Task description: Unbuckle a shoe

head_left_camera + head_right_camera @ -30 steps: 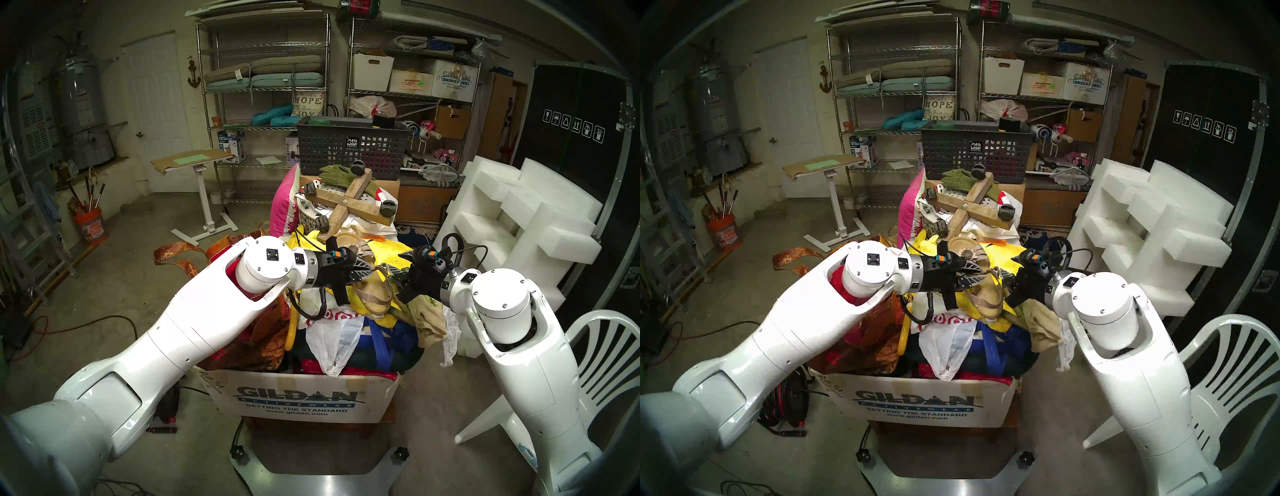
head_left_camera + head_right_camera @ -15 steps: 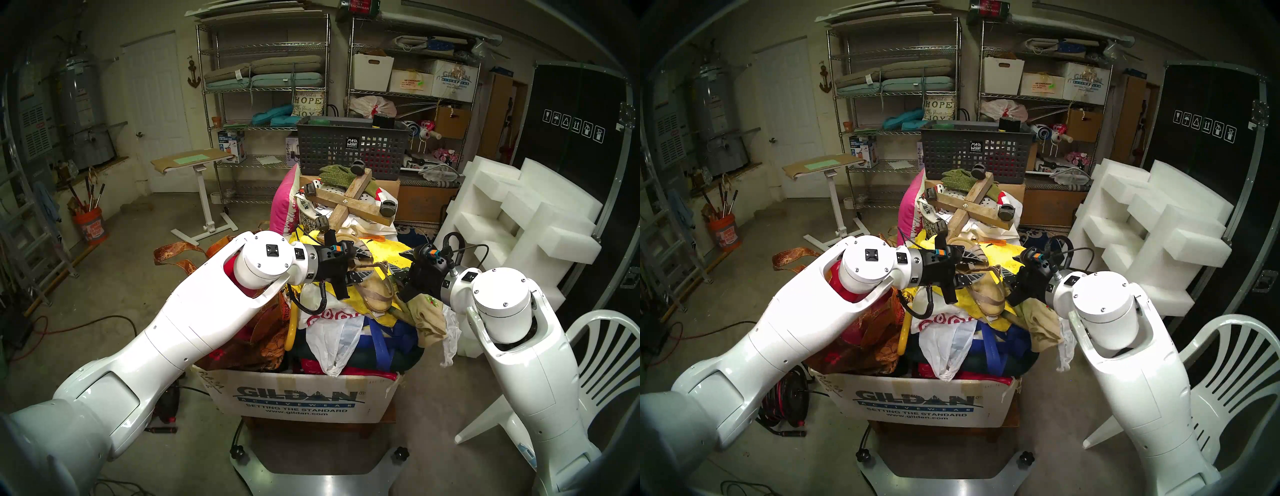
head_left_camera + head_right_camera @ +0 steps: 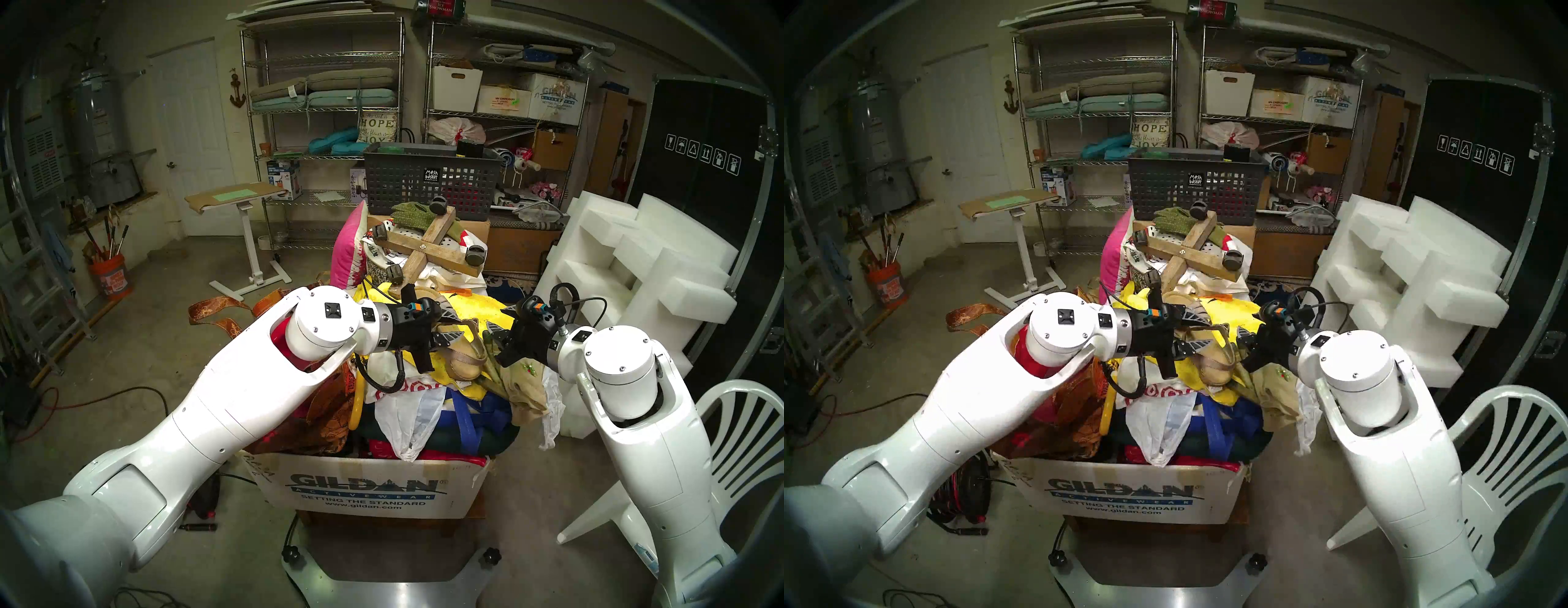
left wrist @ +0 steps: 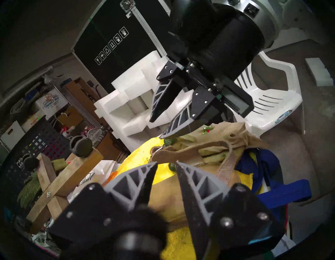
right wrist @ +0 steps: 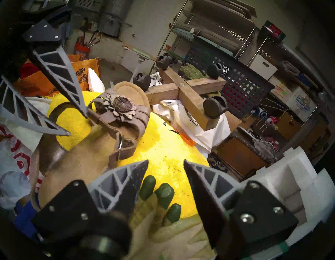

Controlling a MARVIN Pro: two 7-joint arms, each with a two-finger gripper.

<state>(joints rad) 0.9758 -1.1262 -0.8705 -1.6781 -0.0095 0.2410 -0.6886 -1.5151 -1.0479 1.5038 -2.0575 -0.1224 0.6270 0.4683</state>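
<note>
The tan shoe (image 3: pixel 464 358), a sandal with a leather flower (image 5: pixel 123 105) on its toe strap, lies on a yellow cloth (image 5: pixel 163 141) atop a heaped box. Its metal buckle (image 5: pixel 120 143) shows on the side strap. My left gripper (image 3: pixel 457 326) hovers over the shoe from the left and is open. In the right wrist view one of its fingertips (image 5: pixel 85 113) touches the thin strap beside the flower. My right gripper (image 3: pixel 491 334) is open and empty, just right of the heel, above a tan glove with green fingertips (image 5: pixel 159 192).
A wooden cross with casters (image 3: pixel 428 250) and a dark mesh basket (image 3: pixel 428 182) stand behind the shoe. The pile fills a Gildan cardboard box (image 3: pixel 369 488). White foam blocks (image 3: pixel 636 263) and a white plastic chair (image 3: pixel 742 446) are on the right.
My left gripper was shut a second ago and now stands open, a little higher and farther back. The right gripper has drawn back to the right, away from the shoe.
</note>
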